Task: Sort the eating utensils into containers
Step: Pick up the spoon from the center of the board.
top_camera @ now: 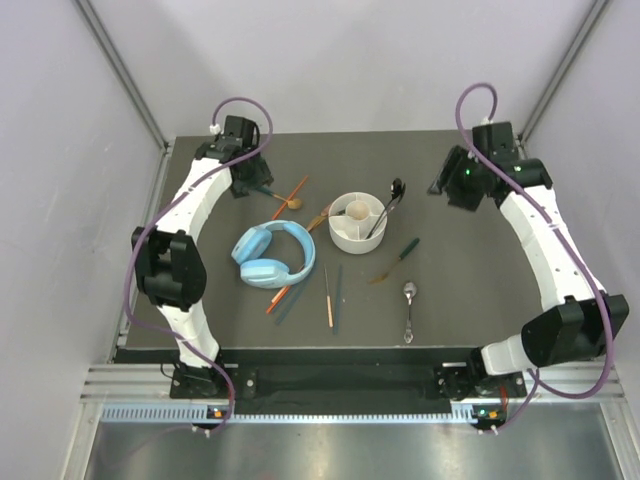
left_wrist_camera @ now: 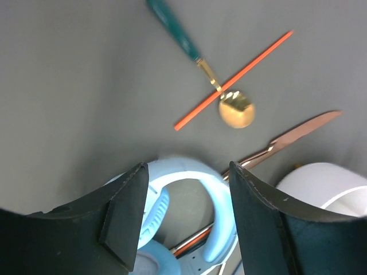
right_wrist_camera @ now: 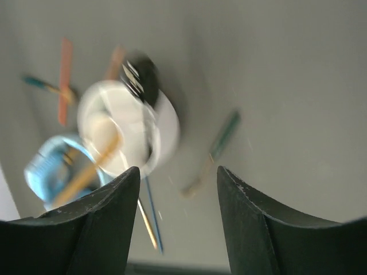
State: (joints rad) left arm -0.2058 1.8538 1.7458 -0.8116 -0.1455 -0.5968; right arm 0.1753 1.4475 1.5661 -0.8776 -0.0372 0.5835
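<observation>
The white divided container (top_camera: 345,236) stands mid-table with a black spoon (top_camera: 386,206) leaning in it and a pale spoon bowl inside. On the table lie a teal-handled gold spoon (left_wrist_camera: 189,40) crossed by an orange chopstick (left_wrist_camera: 252,63), a copper knife (left_wrist_camera: 298,130), a teal-handled fork (top_camera: 397,260), a silver spoon (top_camera: 408,308), and orange and teal chopsticks (top_camera: 331,297). My left gripper (top_camera: 250,182) hovers open at the back left; in its wrist view the left gripper (left_wrist_camera: 187,166) holds nothing. My right gripper (top_camera: 446,186) hangs open at the back right, and the blurred right wrist view shows the right gripper (right_wrist_camera: 178,171) empty to the right of the container (right_wrist_camera: 166,129).
Light blue headphones (top_camera: 273,255) lie left of the container, resting on more chopsticks (top_camera: 280,298). White walls with metal posts enclose the table on three sides. The arm bases sit at the near edge.
</observation>
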